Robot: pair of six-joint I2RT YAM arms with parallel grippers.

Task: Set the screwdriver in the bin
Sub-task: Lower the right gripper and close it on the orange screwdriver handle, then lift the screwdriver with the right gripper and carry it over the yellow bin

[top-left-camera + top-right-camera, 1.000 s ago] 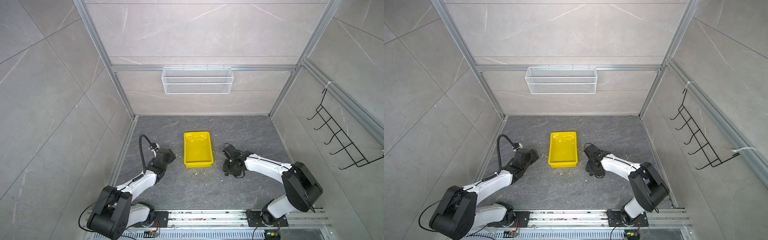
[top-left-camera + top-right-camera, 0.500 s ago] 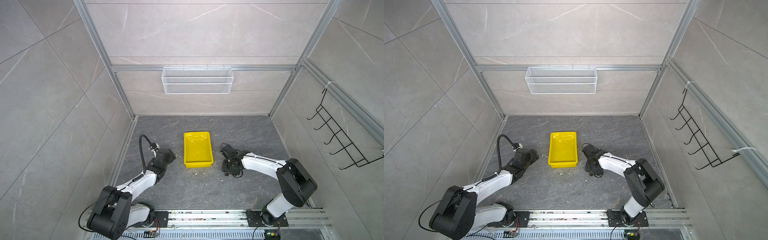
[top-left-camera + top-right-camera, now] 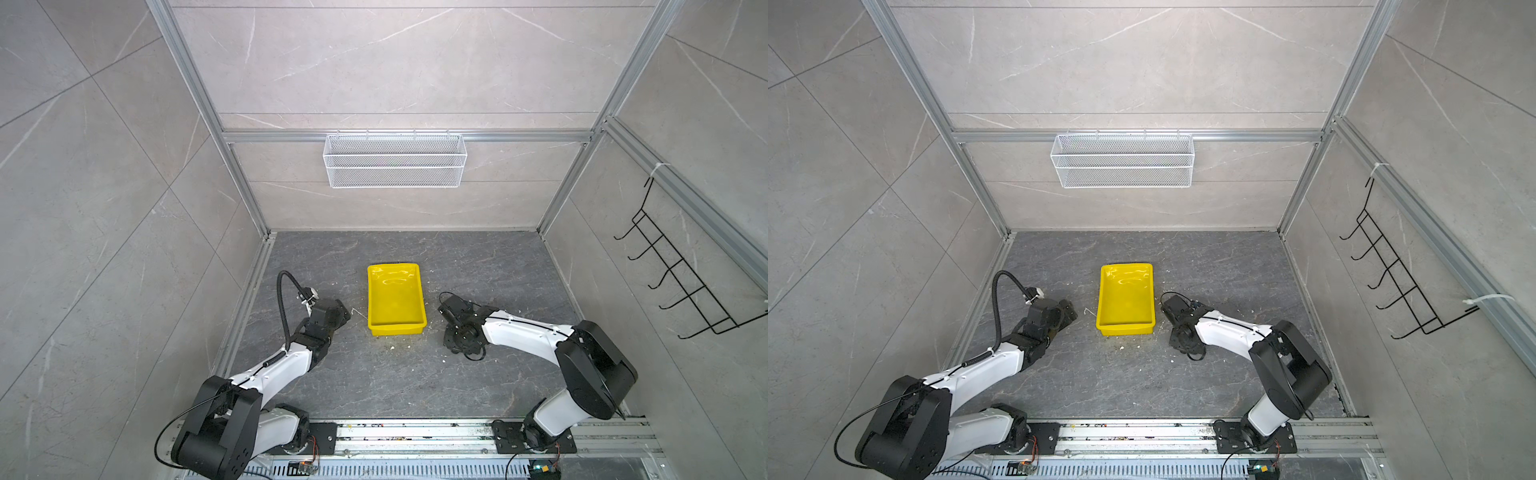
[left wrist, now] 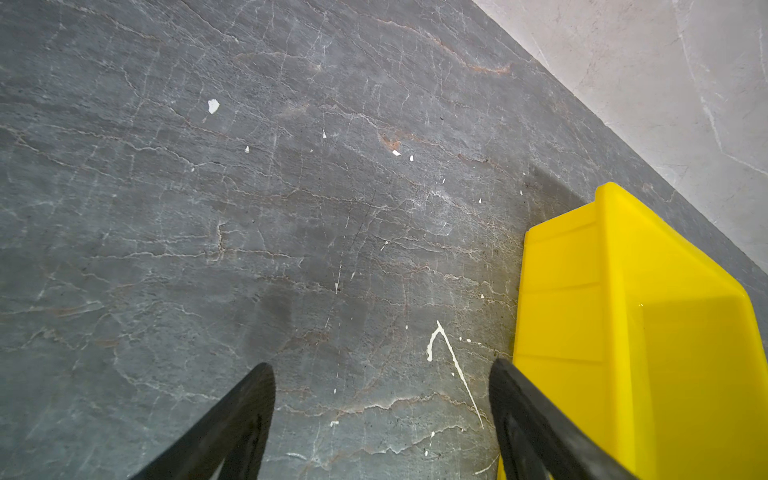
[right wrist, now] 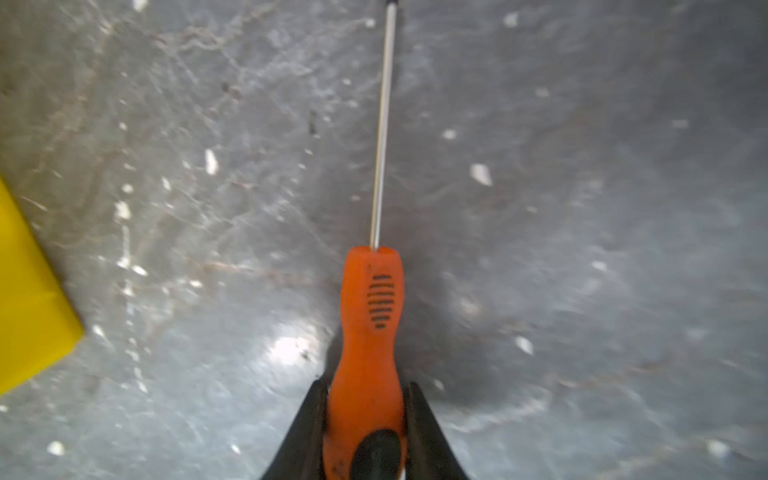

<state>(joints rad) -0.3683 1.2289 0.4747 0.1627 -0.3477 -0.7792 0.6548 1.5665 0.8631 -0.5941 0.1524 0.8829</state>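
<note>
The right gripper [image 5: 365, 388] clamps the orange handle of the screwdriver [image 5: 376, 299] near its black butt. Tool and gripper sit outside the yellow bin [image 3: 397, 330], at its 4 o'clock. The left gripper [image 4: 382, 370] holds its jaws apart over the grey floor [image 4: 249, 208] at the bin's 8 o'clock.

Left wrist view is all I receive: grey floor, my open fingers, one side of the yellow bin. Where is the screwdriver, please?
Observer: In the right wrist view, the right gripper is shut on the orange handle of the screwdriver.
Operator: On which side of the bin is that gripper?
Observer: In both top views it is to the right of the bin, beside its near end, not touching it.
Operator: Is anything inside the bin?
Observer: No, in both top views its inside looks empty.
</note>
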